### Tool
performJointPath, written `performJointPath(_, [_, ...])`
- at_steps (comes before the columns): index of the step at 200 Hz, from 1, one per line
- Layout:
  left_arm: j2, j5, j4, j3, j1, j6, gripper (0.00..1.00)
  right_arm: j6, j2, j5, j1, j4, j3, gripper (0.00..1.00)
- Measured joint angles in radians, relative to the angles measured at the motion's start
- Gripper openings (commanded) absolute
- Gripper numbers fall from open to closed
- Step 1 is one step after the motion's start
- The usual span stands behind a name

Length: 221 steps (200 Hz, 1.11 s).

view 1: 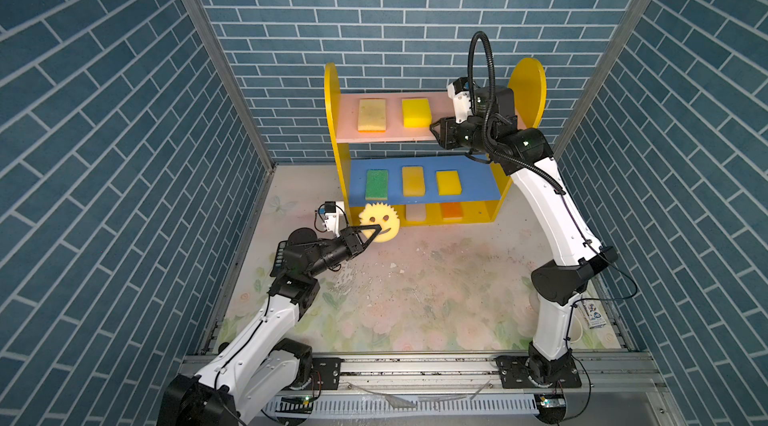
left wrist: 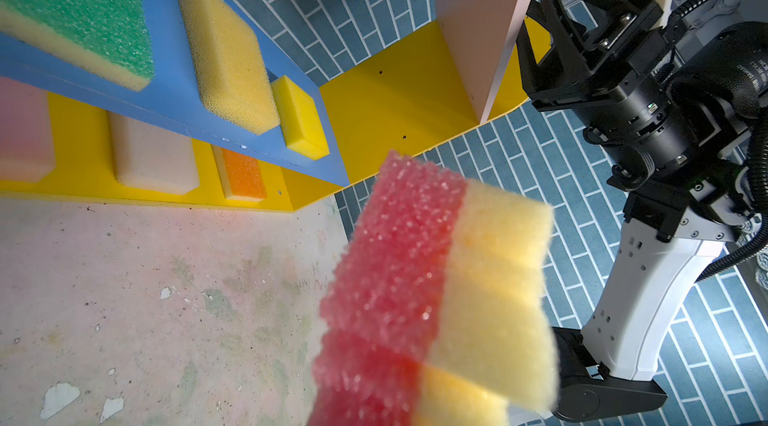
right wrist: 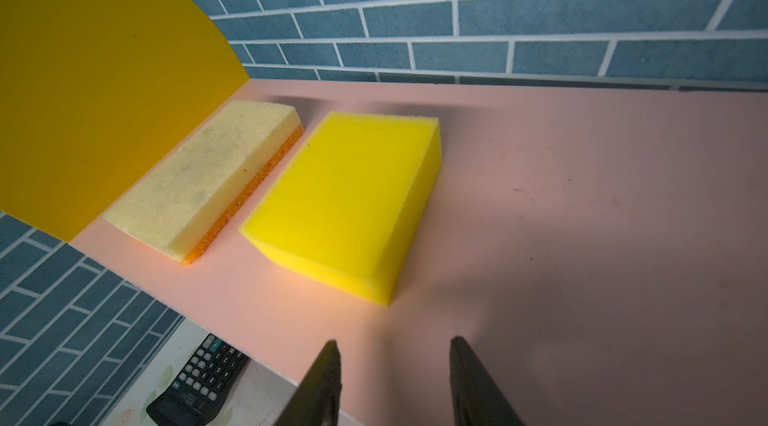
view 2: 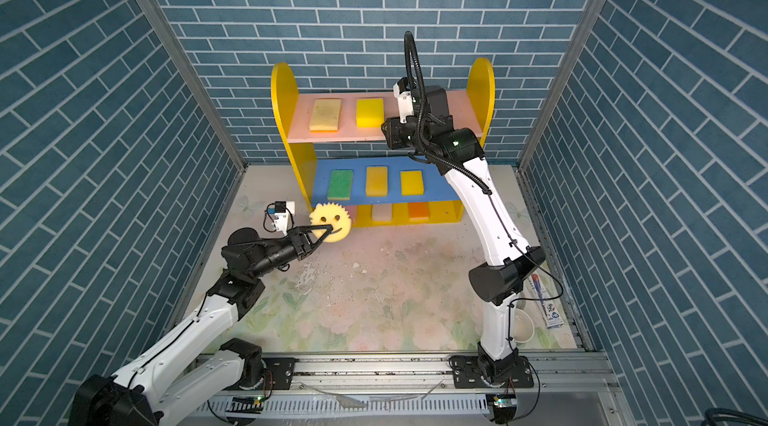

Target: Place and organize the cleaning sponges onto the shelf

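My left gripper (view 1: 376, 232) clamps the smiley sponge (view 1: 388, 221) upright in front of the shelf (view 1: 331, 112), ready to slide in, while my right gripper (right wrist: 394, 345) hangs parted and empty over the pink top board (right wrist: 582, 195), at its seemingly spare end.

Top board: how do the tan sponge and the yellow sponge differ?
The tan sponge is thin, the yellow sponge clearly thicker. The tan sponge has an orange bottom layer and stains; the yellow sponge is one clean colour. The tan sponge lies by the side panel, the yellow sponge nearer the middle. Both are rectangles lying flat on the pink board, not touching.
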Motion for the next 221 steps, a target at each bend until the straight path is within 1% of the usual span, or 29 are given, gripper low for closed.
performJointPath(11, [0.003, 0.000, 0.000, 0.000, 0.000, 0.001, 0.18, 0.000, 0.006, -0.010, -0.005, 0.003, 0.003, 0.43])
performJointPath(35, [0.008, 0.000, 0.000, 0.000, 0.000, 0.001, 0.18, 0.001, 0.031, -0.030, -0.014, 0.022, 0.017, 0.35])
performJointPath(46, [0.009, 0.000, 0.000, 0.000, 0.000, 0.001, 0.18, -0.004, 0.039, -0.039, -0.018, 0.031, 0.022, 0.34])
performJointPath(140, [0.024, -0.005, -0.006, 0.000, 0.003, 0.001, 0.18, -0.003, 0.077, -0.109, -0.029, 0.071, 0.051, 0.35])
performJointPath(150, [0.027, -0.005, -0.006, 0.000, 0.003, 0.001, 0.18, -0.003, 0.078, -0.119, -0.030, 0.074, 0.052, 0.36])
performJointPath(169, [0.031, -0.006, -0.008, 0.000, 0.003, 0.000, 0.18, -0.005, 0.080, -0.138, -0.030, 0.087, 0.052, 0.44])
performJointPath(189, [0.034, -0.008, -0.008, 0.000, 0.003, 0.000, 0.18, 0.001, 0.086, -0.154, -0.030, 0.106, 0.052, 0.45])
performJointPath(206, [0.036, -0.008, -0.007, 0.000, 0.004, -0.003, 0.18, 0.004, 0.095, -0.163, -0.031, 0.129, 0.053, 0.43])
performJointPath(221, [0.041, -0.007, -0.001, 0.000, 0.004, -0.010, 0.18, 0.006, 0.102, -0.164, -0.032, 0.142, 0.055, 0.37])
